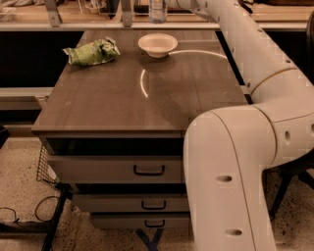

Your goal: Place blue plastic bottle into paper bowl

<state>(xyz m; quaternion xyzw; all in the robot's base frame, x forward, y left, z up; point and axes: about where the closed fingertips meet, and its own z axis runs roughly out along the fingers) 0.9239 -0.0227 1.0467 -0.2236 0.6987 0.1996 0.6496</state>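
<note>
The paper bowl (158, 44) is off-white and stands empty at the far middle of the brown table (113, 98). The lower part of the clear bottle (158, 12) with its white-and-blue label shows at the top edge, just behind the bowl. Its cap is cut off by the frame. My white arm (255, 59) reaches from the lower right up to the top edge beside the bottle. The gripper lies past the top edge, out of view. The bottle is held in it.
A crumpled green snack bag (92, 52) lies at the table's far left. The table's front has several drawers (147, 169). A wire basket (45, 166) and cables (29, 215) are on the floor at left. A shelf rail (73, 25) runs behind the table.
</note>
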